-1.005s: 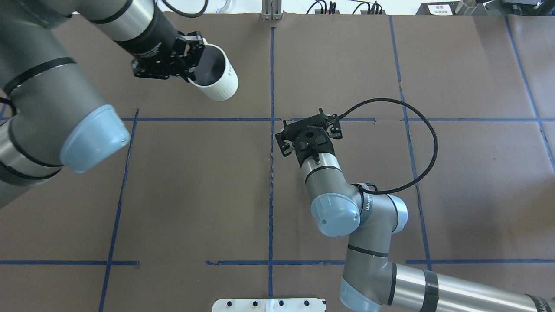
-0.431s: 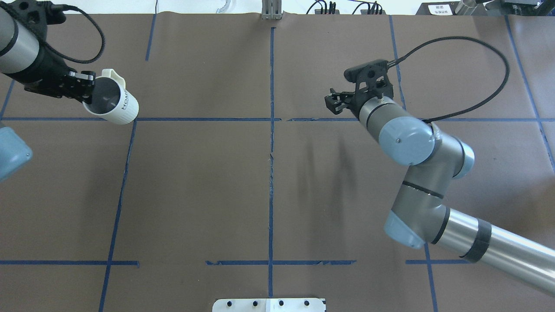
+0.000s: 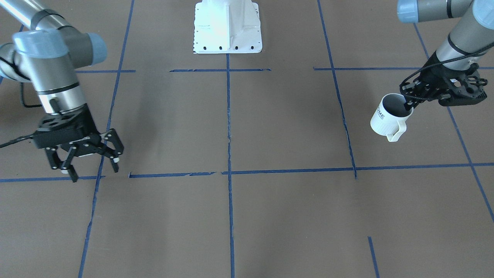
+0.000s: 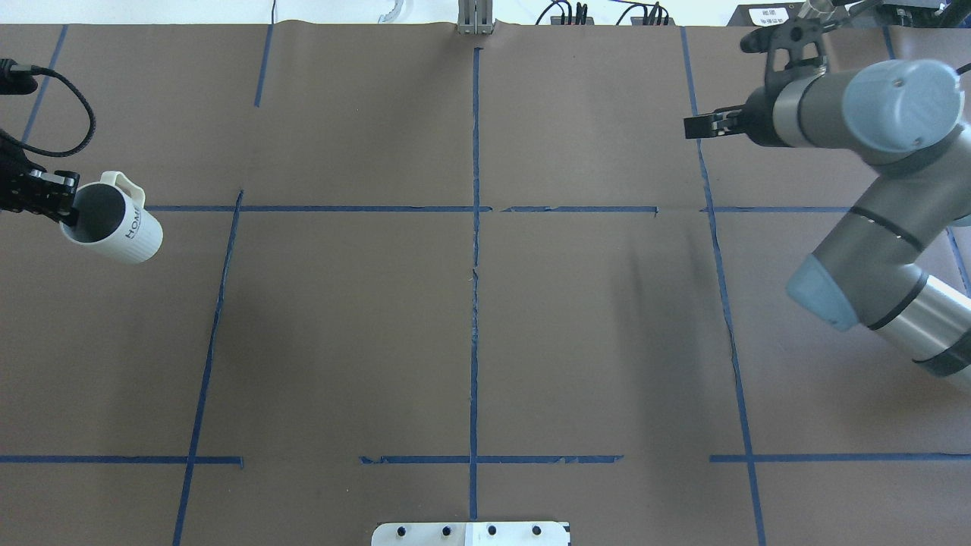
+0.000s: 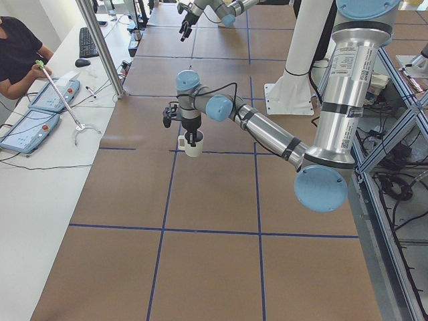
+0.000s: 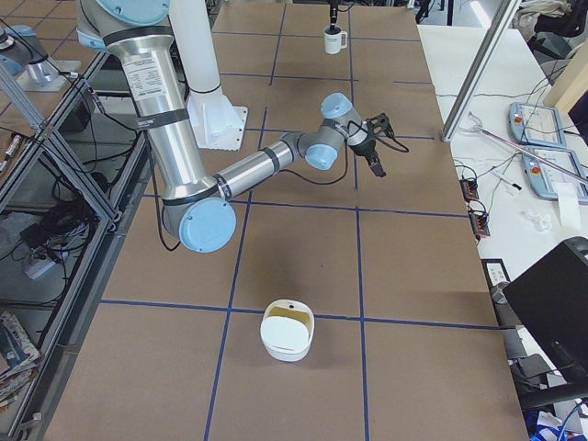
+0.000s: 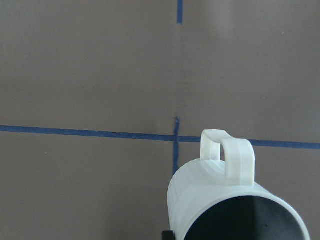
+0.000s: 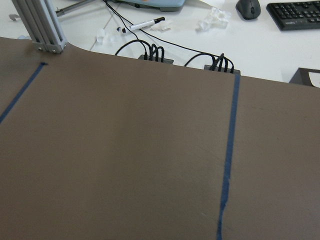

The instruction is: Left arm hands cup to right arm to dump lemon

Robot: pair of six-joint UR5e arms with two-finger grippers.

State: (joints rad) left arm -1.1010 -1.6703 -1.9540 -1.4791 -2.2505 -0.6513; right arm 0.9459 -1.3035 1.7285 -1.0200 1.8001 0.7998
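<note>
The cup (image 4: 114, 221) is a white mug with "HOME" lettering, tilted, at the far left of the overhead view. My left gripper (image 4: 67, 211) is shut on its rim, one finger inside. It also shows in the front view (image 3: 387, 116), handle down, and in the left wrist view (image 7: 235, 205). Its inside looks dark, and no lemon shows in any view. My right gripper (image 3: 93, 172) is open and empty, low over the table, far from the cup; in the overhead view it (image 4: 698, 125) is at the far right.
The white robot base plate (image 3: 227, 27) is at the robot's side. A white bowl (image 6: 288, 335) stands on the table's right end. Blue tape lines (image 4: 474, 227) cross the brown table. Cable plugs (image 8: 150, 52) lie at the far edge, with an operators' desk (image 5: 40, 100) beyond.
My left arm has carried the cup from the table's upper middle out to the far left. My right arm has swung from the centre to the far right.
</note>
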